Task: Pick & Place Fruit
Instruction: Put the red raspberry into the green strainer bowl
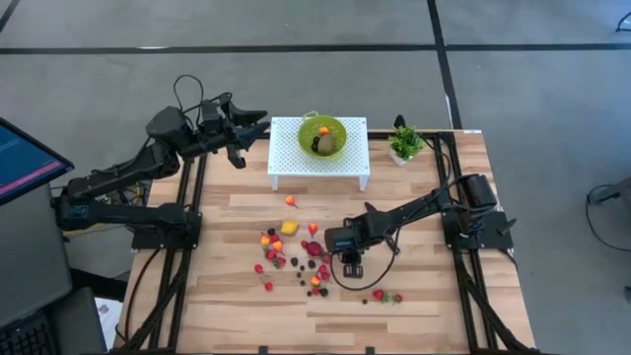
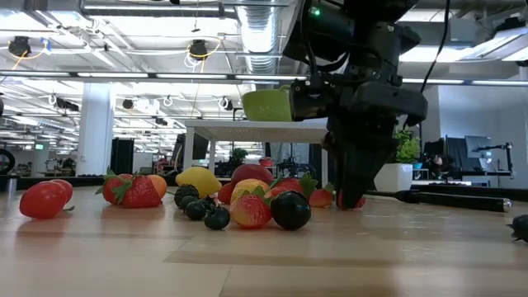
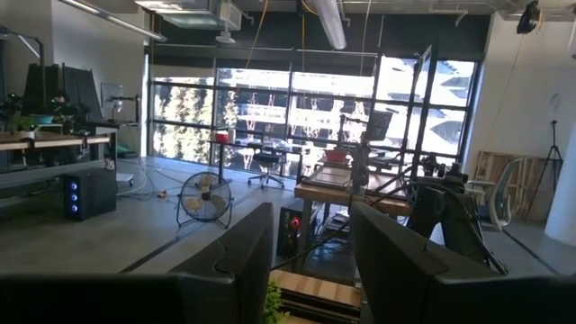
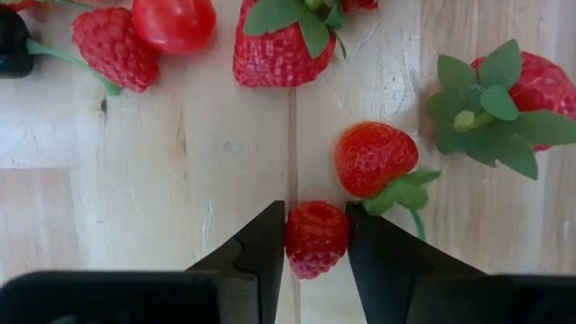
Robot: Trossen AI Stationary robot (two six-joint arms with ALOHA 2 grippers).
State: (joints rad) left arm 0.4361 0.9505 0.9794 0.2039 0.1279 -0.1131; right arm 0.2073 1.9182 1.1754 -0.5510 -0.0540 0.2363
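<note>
Many tiny toy fruits (image 1: 296, 251), red, orange, yellow and dark, lie scattered on the wooden table's middle. My right gripper (image 1: 347, 260) points down at the right edge of the scatter, shut on a small red raspberry (image 4: 316, 238). A strawberry (image 4: 373, 157) lies right beside it. A green bowl (image 1: 322, 136) on a white perforated stand (image 1: 286, 163) holds a brown-green fruit (image 1: 323, 145) and an orange one (image 1: 323, 129). My left gripper (image 1: 258, 123) hovers high at the stand's left, open, with nothing between its fingers (image 3: 396, 261). My right gripper pinches the raspberry's two sides (image 4: 292, 236) between its two fingers, at their free ends. The fingers (image 2: 355, 194) come from above, pointing steeply down. The berry sits close over the table; whether it is lifted clear I cannot tell.
A small green potted plant (image 1: 405, 143) stands at the far right beside the stand. A few more berries (image 1: 385, 295) lie nearer the front edge. Bare wood stretches along the table's left and right sides.
</note>
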